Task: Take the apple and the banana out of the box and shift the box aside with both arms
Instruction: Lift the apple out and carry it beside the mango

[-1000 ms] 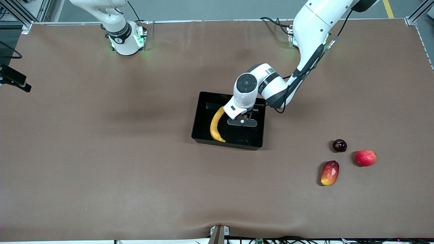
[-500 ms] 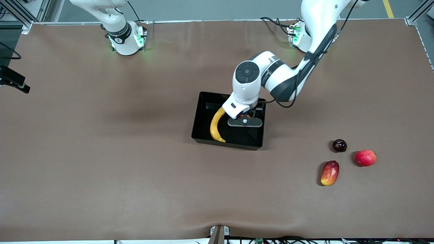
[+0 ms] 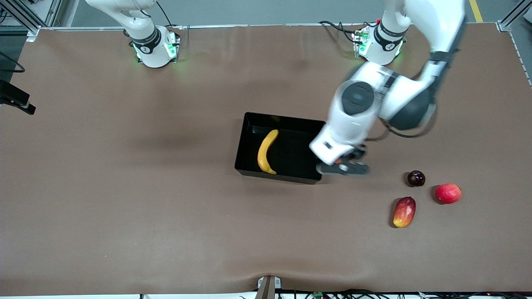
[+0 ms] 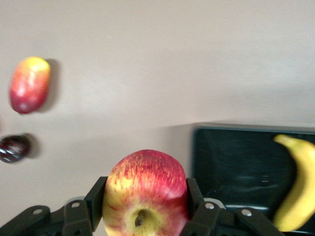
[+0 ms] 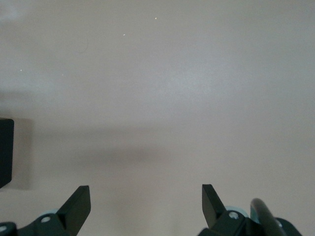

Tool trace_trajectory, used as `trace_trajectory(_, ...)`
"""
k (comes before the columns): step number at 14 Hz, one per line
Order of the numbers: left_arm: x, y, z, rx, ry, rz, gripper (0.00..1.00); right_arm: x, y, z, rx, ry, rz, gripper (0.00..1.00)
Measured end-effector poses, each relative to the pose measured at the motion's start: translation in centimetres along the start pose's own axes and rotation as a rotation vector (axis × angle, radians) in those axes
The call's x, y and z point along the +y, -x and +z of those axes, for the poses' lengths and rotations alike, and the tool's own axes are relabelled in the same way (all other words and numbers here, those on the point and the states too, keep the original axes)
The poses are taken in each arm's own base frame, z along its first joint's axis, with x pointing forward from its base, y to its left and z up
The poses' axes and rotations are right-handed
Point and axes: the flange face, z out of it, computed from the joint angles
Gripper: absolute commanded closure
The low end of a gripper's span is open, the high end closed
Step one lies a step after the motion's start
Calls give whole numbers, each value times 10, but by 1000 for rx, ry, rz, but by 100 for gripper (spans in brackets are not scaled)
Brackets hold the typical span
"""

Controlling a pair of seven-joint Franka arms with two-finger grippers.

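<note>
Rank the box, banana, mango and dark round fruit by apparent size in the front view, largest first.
1. box
2. banana
3. mango
4. dark round fruit
All lie on the table, so camera nearness hardly skews this.

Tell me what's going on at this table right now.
The left hand is shut on the apple and holds it in the air over the box's edge toward the left arm's end of the table. The banana lies in the box. The right hand waits open above bare table. A mango, a dark round fruit and a pinkish-red fruit lie on the table toward the left arm's end.
</note>
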Motion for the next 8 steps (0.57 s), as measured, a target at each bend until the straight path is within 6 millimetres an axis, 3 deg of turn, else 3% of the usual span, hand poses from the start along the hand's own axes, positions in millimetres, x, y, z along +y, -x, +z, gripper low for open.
trace_trajectory(3, -87, -19, 12, -23, 4, 83, 100, 10, -2, 6, -13, 0, 18, 0)
trace_trajectory(8, -188, -39, 56, -13, 0, 227, 100, 9, -5, 9, -17, 1, 15, 0)
